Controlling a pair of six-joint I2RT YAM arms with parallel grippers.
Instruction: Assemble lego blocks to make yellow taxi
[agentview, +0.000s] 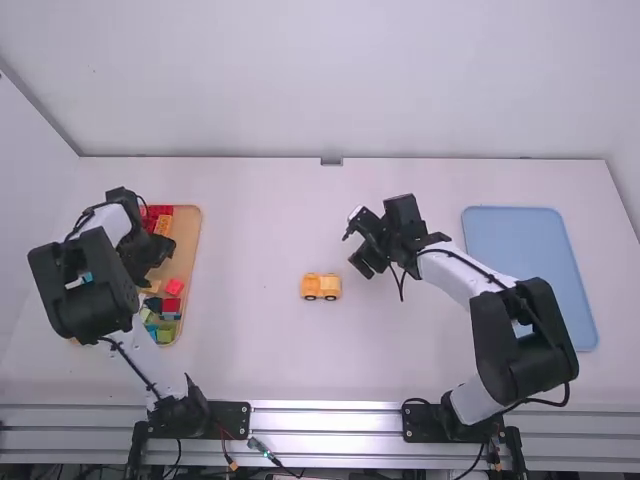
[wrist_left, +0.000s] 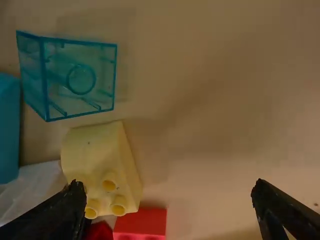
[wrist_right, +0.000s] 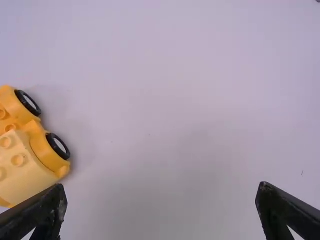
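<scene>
High view: the yellow car (agentview: 321, 286), the partly built taxi, stands upright on its wheels on the white bench (agentview: 400, 360). The right tool (wrist_right: 161, 187) hangs just beyond and to the right of the car, fingers spread and empty; the left tool (wrist_left: 166, 187) is over the tray (agentview: 188, 225), well to the left of the car, also spread with nothing between its fingers. The likely trouble is a crowded pick: the pale yellow block (wrist_left: 100, 160) sits by a red block (wrist_left: 141, 224) and a clear teal block (wrist_left: 80, 80), so a finger coming down there could land on studs or shove neighbours. Pressing a part onto the car unbraced might roll it, since it rests on wheels. As for edges, the tray's raised rim could catch a low exit toward the car. Between tray and car lies open bench, with more room right of the car before the blue board (agentview: 520, 240).
</scene>
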